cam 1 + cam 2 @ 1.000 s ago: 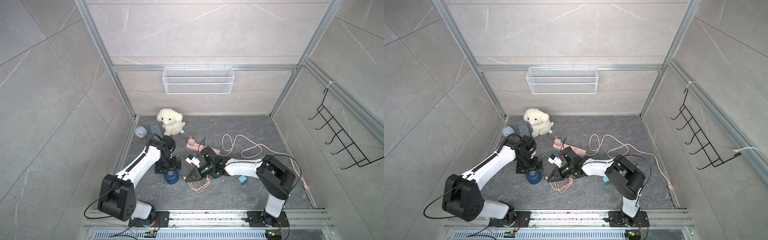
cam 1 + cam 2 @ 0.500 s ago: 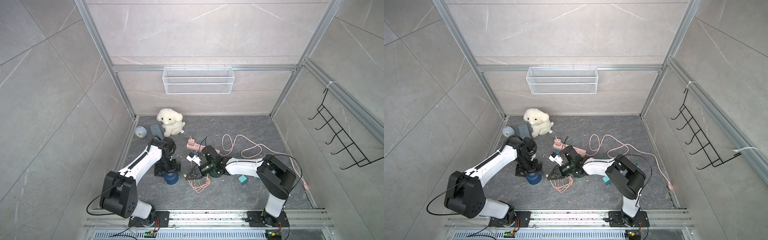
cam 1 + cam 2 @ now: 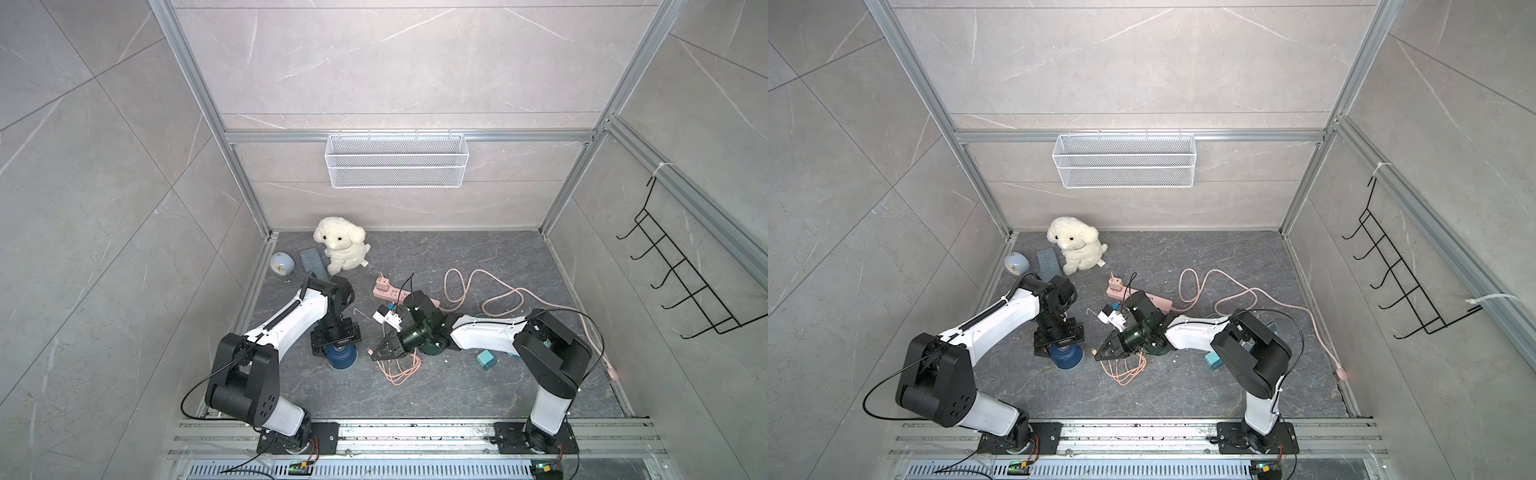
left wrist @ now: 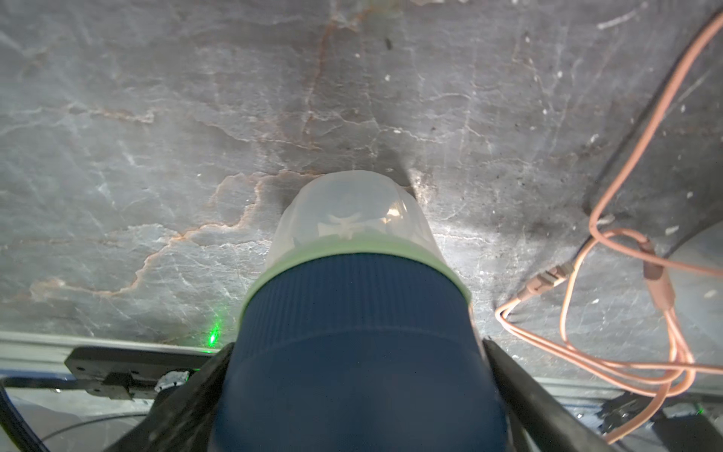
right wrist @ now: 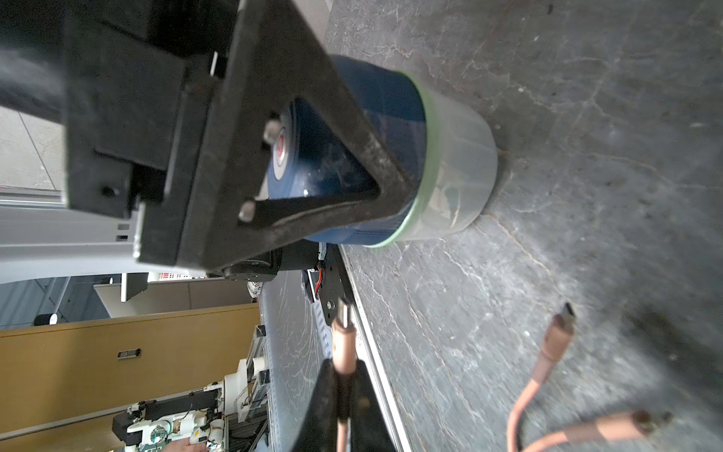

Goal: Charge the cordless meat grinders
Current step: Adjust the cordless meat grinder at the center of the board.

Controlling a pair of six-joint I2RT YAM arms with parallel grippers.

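Navy grinder upright on clear cup, pale green ring, dark green grinder nearby, mostly hidden

L grinder stands on floor front-left, L gripper straddling it from above. Just right: cable coil, R gripper at its back-left edge w/ cable plug between fingers. R grinder right of that, under R arm. Power strip behind; plush back-left.
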